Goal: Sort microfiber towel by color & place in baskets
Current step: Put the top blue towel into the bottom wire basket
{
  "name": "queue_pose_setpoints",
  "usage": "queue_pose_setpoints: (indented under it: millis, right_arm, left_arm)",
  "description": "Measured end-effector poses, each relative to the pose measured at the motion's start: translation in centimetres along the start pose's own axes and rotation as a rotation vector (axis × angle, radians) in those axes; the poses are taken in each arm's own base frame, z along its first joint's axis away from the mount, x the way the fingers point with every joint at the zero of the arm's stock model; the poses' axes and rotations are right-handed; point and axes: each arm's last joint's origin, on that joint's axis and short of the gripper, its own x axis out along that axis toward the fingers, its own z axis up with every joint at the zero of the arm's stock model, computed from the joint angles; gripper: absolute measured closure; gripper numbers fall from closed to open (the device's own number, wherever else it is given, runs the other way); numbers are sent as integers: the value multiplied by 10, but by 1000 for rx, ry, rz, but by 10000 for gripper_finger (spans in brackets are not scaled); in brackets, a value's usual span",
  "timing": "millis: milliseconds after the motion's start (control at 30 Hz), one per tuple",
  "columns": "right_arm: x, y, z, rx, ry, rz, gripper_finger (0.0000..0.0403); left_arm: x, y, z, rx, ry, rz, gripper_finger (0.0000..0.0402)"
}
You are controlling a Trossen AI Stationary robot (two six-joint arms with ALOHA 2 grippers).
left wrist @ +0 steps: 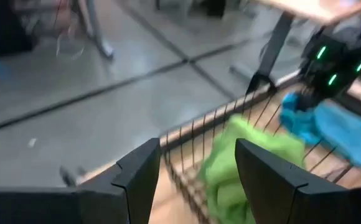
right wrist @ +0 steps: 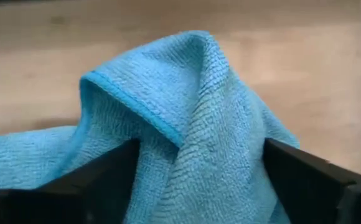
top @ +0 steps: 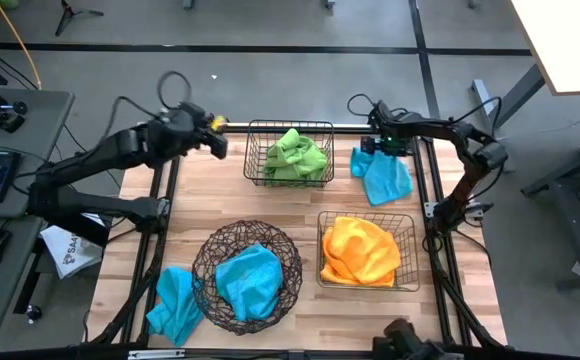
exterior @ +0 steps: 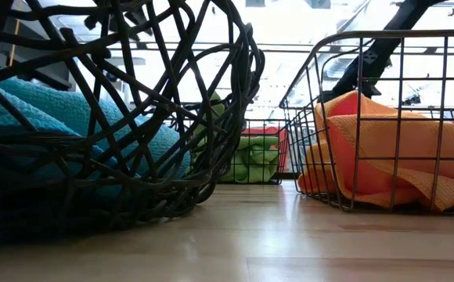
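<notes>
My right gripper (top: 375, 148) is open at the far-right part of the table, over the far-left corner of a blue towel (top: 385, 178) that lies on the wood. In the right wrist view its fingers (right wrist: 99, 180) stand on either side of a raised fold (right wrist: 187, 106). My left gripper (top: 217, 140) is open and holds nothing. It hovers at the far edge, just left of the rectangular basket (top: 253, 160) holding green towels (top: 295, 155). The round wire basket (top: 210, 262) holds a blue towel (top: 250, 280). Another blue towel (top: 173, 305) lies beside it. My right gripper (right wrist: 202, 180) straddles a raised fold of the blue towel (right wrist: 168, 124) from above, one finger on each side. I cannot tell whether the fingers touch the cloth. The rest of the towel lies on the table.
A second rectangular basket (top: 410, 225) at the near right holds orange towels (top: 360, 250). Bare wood shows between the baskets and at the table's far left. Black frame rails run along the table's sides. A desk with a keyboard and mouse stands left of the table.
</notes>
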Motion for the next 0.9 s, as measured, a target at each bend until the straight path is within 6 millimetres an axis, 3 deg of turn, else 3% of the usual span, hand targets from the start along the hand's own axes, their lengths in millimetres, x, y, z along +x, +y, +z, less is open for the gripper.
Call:
queue_pose_setpoints:
  millis: [100, 200, 267, 400, 500, 600, 700, 800, 900]
  right_arm:
    - [-1, 10, -11, -17, 29, -7, 169]
    - [-8, 22, -23, -50, 35, 20, 329]
    - [-21, 29, -30, -68, 9, 53, 375]
    - [-74, 39, -42, -51, -93, 157, 373]
    - [-137, 44, -55, -30, -291, 315, 393]
    - [-202, 45, -75, 11, -529, 538, 388]
    - [-252, 47, -98, -15, -723, 822, 395]
    - [-282, 57, -124, -119, -814, 1052, 397]
    - [-290, 81, -156, -254, -842, 1172, 397]
  left_arm:
    - [-13, 12, 12, 15, -99, -43, 204]
    - [-34, 26, 22, 25, -215, -90, 204]
    - [-52, 35, 26, 19, -296, -141, 204]
    - [-82, 49, 27, 8, -398, -262, 204]
    - [-95, 54, 23, -27, -402, -368, 204]
    - [-101, 56, 18, -48, -375, -443, 204]
    - [-103, 56, 16, -35, -353, -503, 204]
    - [-101, 54, 16, -23, -335, -524, 204]
    - [-98, 52, 17, -19, -343, -524, 204]
